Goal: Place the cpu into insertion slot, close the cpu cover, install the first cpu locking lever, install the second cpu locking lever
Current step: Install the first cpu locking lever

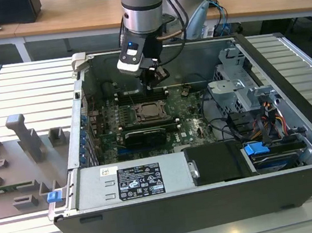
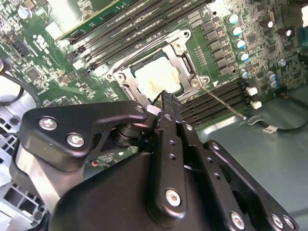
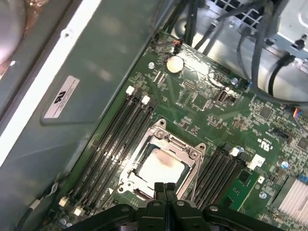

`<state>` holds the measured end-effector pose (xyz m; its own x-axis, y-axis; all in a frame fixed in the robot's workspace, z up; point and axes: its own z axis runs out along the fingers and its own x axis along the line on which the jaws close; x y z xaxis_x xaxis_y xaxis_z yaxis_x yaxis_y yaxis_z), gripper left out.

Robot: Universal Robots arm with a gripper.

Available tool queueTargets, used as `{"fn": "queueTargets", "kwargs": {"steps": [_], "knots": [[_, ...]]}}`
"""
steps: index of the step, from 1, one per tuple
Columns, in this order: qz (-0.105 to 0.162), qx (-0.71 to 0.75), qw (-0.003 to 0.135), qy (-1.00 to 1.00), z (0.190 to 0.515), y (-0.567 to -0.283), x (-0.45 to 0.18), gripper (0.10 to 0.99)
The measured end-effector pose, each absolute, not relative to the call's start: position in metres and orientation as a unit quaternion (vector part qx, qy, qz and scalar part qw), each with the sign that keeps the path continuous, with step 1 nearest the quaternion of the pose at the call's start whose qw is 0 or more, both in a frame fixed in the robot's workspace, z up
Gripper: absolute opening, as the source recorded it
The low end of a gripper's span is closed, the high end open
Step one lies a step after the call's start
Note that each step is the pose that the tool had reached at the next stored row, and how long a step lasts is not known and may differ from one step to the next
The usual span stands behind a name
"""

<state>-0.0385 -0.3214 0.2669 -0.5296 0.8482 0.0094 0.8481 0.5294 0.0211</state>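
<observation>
Open computer case (image 1: 158,222) lies on the slatted surface (image 1: 21,94). Green motherboard (image 3: 207,101) sits inside. Gripper (image 3: 164,186) hangs just above the insertion slot (image 1: 152,111), jaws closed together and empty. The cpu cover (image 3: 195,150) lies flat over the cpu (image 3: 159,166), which is seated in the slot.

Bright, seemingly overhead light; glare washes out the cpu (image 3: 161,166) face.
</observation>
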Motion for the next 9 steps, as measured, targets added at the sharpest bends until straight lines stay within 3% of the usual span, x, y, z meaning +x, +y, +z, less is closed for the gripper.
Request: {"fn": "queueTargets", "kwargs": {"steps": [9], "knots": [[0.012, 0.431, 0.0, 0.902, 0.2669, -0.3214, -0.0385, 0.106]]}}
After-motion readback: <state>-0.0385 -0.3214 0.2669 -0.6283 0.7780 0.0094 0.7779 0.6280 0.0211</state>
